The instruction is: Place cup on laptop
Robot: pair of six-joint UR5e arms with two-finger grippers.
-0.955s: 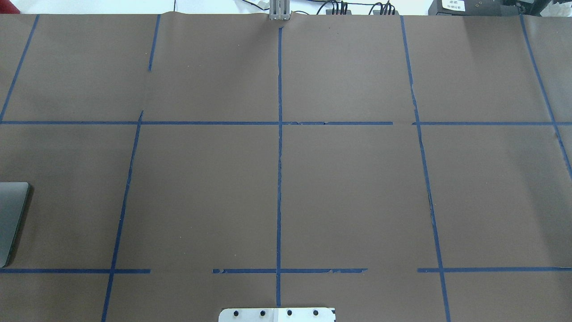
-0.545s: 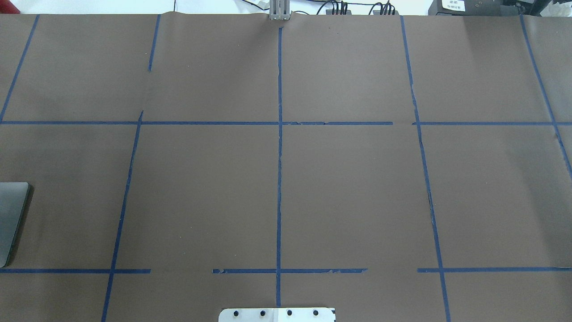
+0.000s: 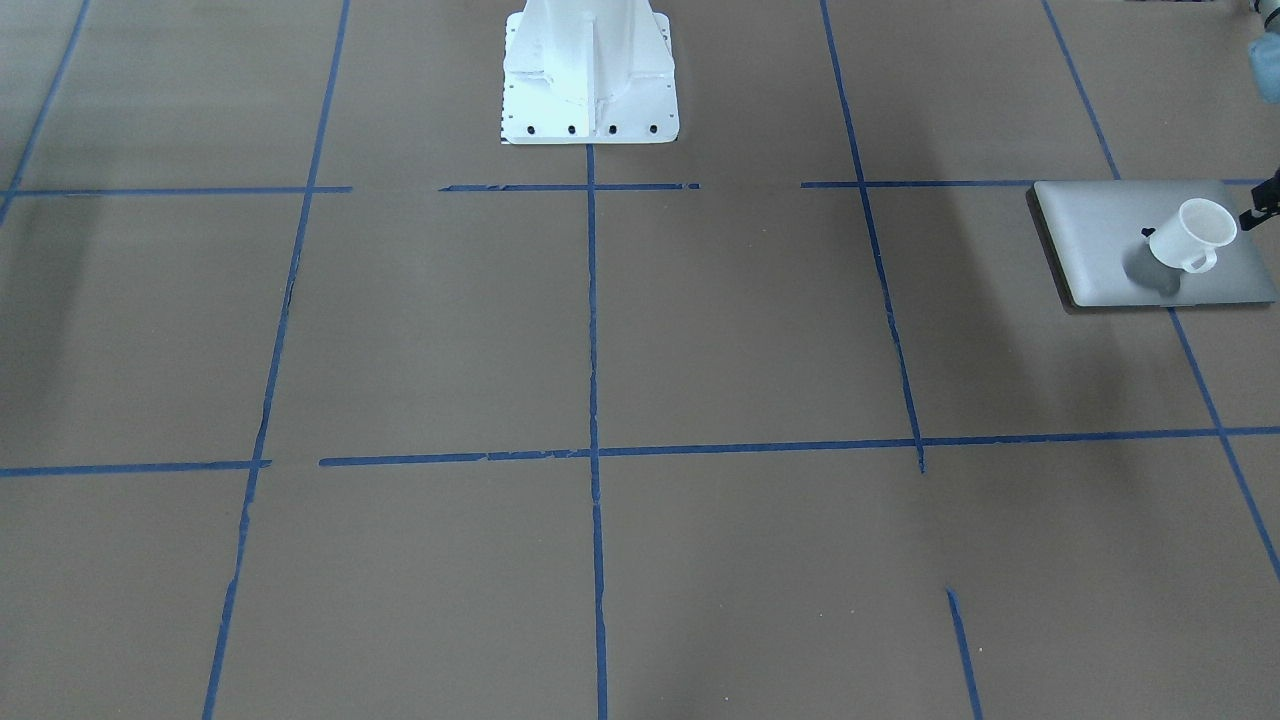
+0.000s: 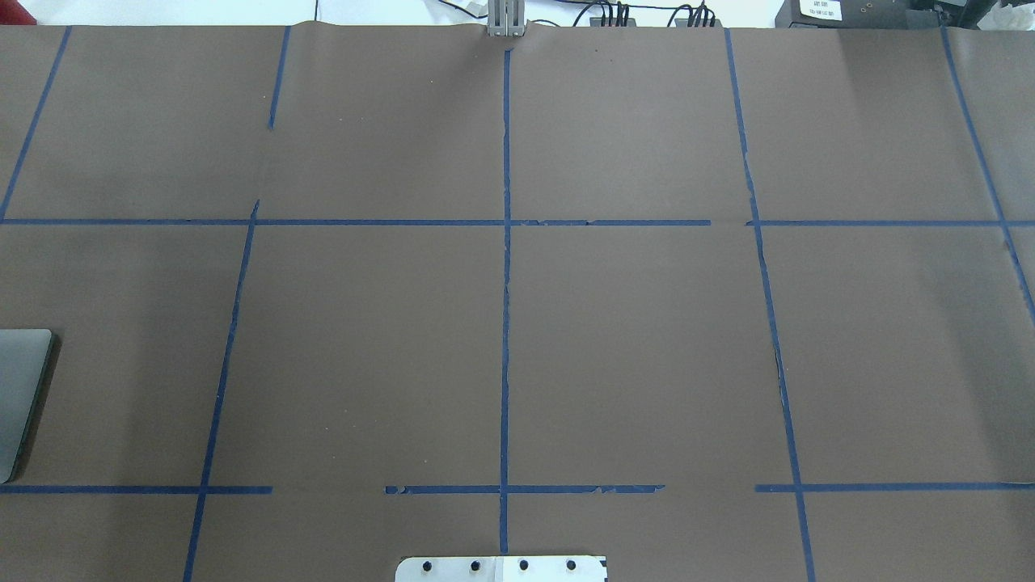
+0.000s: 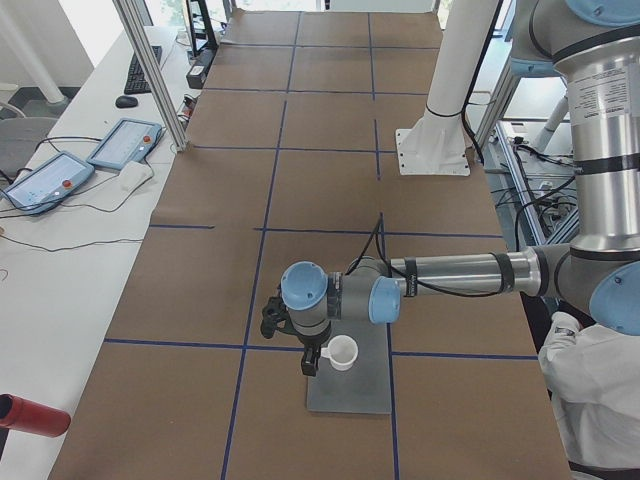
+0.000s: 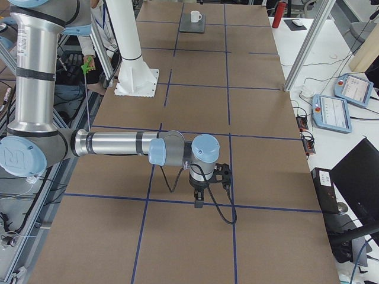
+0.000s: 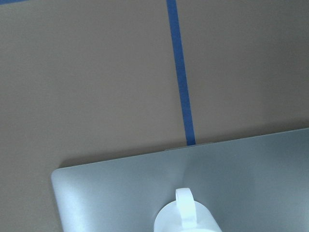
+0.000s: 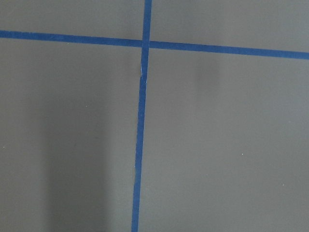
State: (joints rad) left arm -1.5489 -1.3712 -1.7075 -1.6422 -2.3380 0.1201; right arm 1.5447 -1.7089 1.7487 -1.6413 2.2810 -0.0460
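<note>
The white cup (image 3: pixel 1190 235) stands upright on the silver-grey laptop (image 3: pixel 1100 240), near the lid's centre, at my left end of the table. Both also show in the exterior left view, the cup (image 5: pixel 342 352) on the laptop (image 5: pixel 350 385). My left gripper (image 5: pixel 308 360) is raised above the cup; only a black tip (image 3: pixel 1255 210) shows at the front view's edge. It is open and not touching the cup. The left wrist view shows the cup's handle (image 7: pixel 186 208) and the lid (image 7: pixel 120 193). My right gripper (image 6: pixel 198 198) hangs over bare table, far off; its state is unclear.
The overhead view shows only a corner of the laptop (image 4: pixel 20 396) and the robot's base plate (image 4: pixel 501 568). A red cylinder (image 5: pixel 30 415) lies off the table's near left corner. Teach pendants (image 5: pixel 120 145) and a metal post (image 5: pixel 150 70) stand along the far side.
</note>
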